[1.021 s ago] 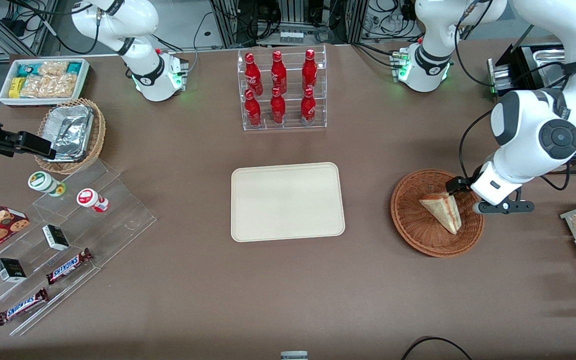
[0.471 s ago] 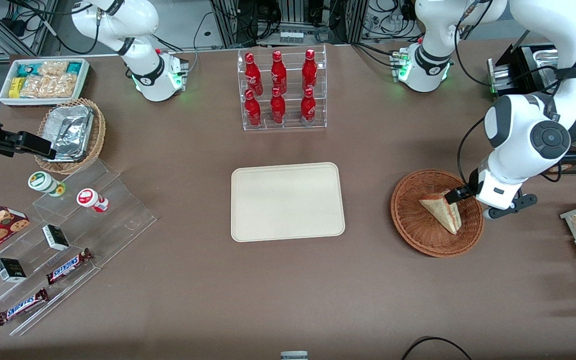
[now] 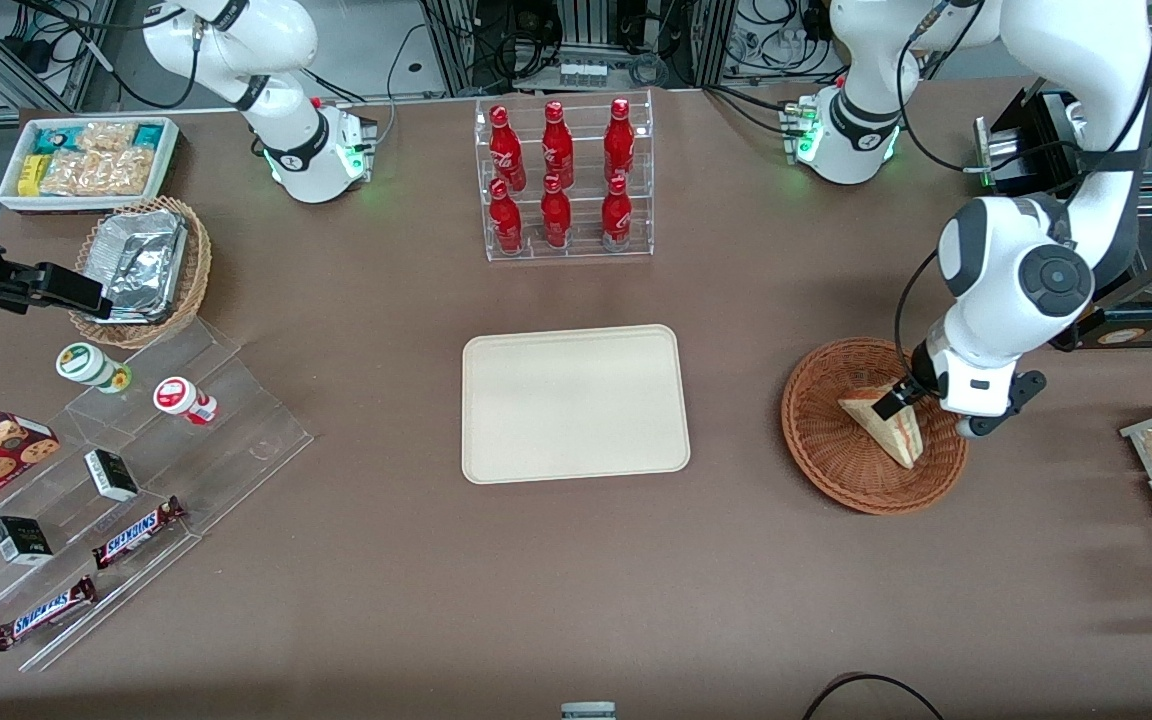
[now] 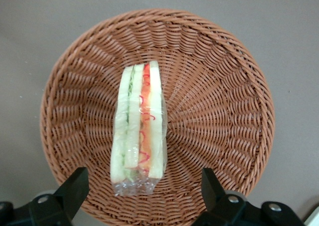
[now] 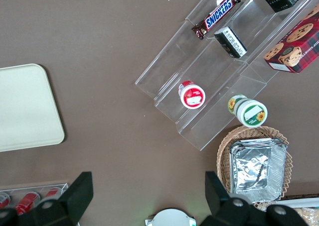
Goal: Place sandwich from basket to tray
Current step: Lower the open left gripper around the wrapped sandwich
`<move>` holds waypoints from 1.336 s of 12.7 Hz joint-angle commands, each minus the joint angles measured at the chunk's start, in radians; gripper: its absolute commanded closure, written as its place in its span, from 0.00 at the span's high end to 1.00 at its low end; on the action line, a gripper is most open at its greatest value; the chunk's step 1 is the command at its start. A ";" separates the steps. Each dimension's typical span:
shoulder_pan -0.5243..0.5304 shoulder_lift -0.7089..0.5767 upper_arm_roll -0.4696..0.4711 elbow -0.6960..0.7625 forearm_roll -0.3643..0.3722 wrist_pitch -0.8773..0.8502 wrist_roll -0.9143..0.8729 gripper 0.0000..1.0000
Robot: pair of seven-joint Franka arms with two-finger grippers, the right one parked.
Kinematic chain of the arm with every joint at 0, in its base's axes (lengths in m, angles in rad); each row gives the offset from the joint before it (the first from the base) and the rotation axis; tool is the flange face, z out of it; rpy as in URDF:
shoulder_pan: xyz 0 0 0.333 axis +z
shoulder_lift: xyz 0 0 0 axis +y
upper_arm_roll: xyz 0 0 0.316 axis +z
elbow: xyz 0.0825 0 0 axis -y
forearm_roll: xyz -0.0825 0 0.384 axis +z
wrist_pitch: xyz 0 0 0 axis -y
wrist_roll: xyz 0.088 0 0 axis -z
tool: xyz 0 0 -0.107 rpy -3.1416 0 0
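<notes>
- The flat cream-beige rectangular plastic tray (image 3: 575, 403) with rounded corners and a low rim lies bare at the middle of the brown table (image 3: 576, 580), apparently as the drop spot.
- The round, shallow, reddish-brown woven wicker basket (image 3: 829, 450) sits toward the working arm's end of the table, well apart from the tray.
- The small triangular sandwich (image 3: 886, 428) of pale bread stands on edge in the basket, wrapped in clear film, its red, orange and green layers (image 4: 140, 136) facing up, which likely suits a pinch across its flat faces.
- The end effector (image 4: 142, 193) hangs above the sandwich with its 2 fingers (image 4: 74, 186) spread wide, astride the wedge and not touching it.
- 6 red bottles (image 3: 556, 170) fill a clear rack farthest from the camera.
</notes>
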 commanded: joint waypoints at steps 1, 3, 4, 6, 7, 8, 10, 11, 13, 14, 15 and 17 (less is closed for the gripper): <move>-0.018 0.019 0.006 -0.006 -0.014 0.026 -0.022 1.00; -0.018 0.036 0.006 -0.006 -0.014 0.047 -0.022 1.00; -0.018 0.051 0.008 -0.006 -0.014 0.053 -0.022 1.00; -0.016 0.068 0.008 -0.006 -0.014 0.072 -0.021 1.00; -0.010 0.079 0.009 -0.004 -0.014 0.073 -0.018 1.00; -0.009 0.085 0.009 -0.004 -0.012 0.075 -0.016 1.00; -0.009 0.096 0.011 -0.006 -0.012 0.082 -0.016 0.97; -0.009 0.097 0.012 -0.006 -0.012 0.082 -0.016 0.86; -0.004 0.105 0.012 -0.009 -0.012 0.081 -0.008 0.17; 0.000 0.104 0.012 -0.009 -0.011 0.073 -0.004 0.00; 0.000 0.099 0.012 -0.009 -0.010 0.069 -0.001 0.00; 0.000 0.091 0.012 -0.006 -0.006 0.053 0.008 0.00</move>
